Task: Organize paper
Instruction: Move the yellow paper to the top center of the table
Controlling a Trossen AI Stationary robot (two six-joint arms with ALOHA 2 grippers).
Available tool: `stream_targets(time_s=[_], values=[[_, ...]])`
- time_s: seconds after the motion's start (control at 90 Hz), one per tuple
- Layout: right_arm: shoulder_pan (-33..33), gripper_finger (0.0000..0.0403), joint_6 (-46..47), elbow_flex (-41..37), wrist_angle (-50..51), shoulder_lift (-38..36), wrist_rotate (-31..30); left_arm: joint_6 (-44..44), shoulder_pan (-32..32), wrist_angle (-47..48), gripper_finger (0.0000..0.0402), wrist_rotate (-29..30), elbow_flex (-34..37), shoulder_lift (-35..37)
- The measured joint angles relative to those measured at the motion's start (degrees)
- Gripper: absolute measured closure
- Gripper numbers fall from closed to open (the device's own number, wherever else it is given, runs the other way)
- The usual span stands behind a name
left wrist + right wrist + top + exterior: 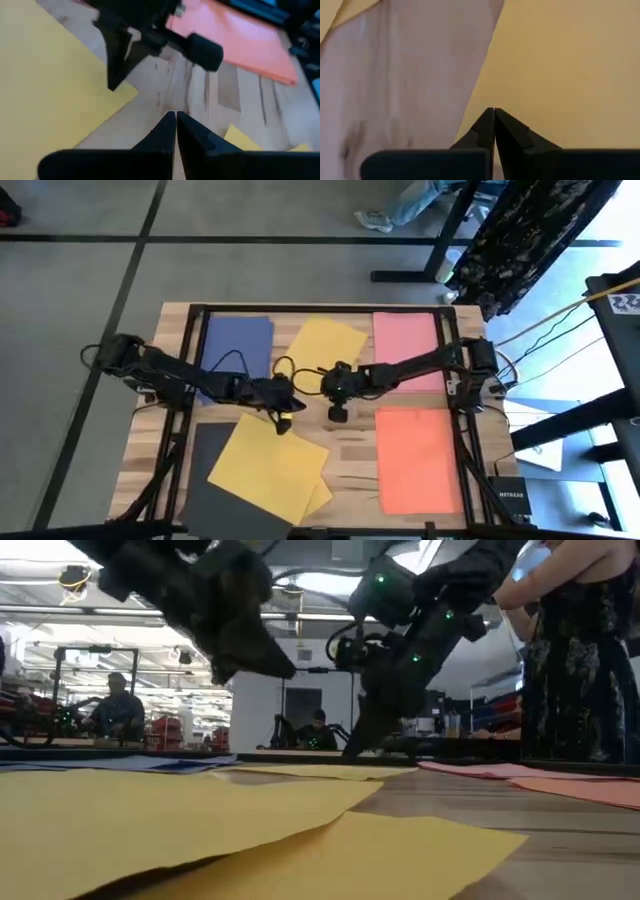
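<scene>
With both the left gripper [283, 417] and right gripper [338, 412] pinched empty at frame centre, we should open before pressing onto the yellow sheet [268, 465].

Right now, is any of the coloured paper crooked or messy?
Yes. The big yellow sheet near the front lies tilted, overlapping the dark sheet and another yellow one beneath. The far yellow sheet is also turned askew. The blue, pink and orange sheets lie straight.
</scene>
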State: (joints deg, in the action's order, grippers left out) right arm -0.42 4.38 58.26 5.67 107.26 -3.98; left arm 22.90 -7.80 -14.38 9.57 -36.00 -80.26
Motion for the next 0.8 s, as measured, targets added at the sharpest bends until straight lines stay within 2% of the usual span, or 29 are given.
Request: stream_targets(time_s=[0.178,0.367,0.533,0.8], values=[[1.5,0.0403,1.3,0.2,3.4,1.7,3.4,1.4,0.4,-6.8,0.0402,-0.2,7.6,6.1],[2.4,0.0403,-2.9,0.4,12.7,0.8,4.4,5.1,1.3,-6.7,0.0402,-0.2,11.7,8.2],[2.2,0.0403,-7.3,0.4,16.1,0.7,6.1,5.4,4.0,-5.7,0.0402,-0.2,11.7,3.8],[2.2,0.0403,-7.7,0.3,16.3,0.8,9.2,2.5,14.3,-6.1,0.0402,-0.6,9.2,-6.0]])
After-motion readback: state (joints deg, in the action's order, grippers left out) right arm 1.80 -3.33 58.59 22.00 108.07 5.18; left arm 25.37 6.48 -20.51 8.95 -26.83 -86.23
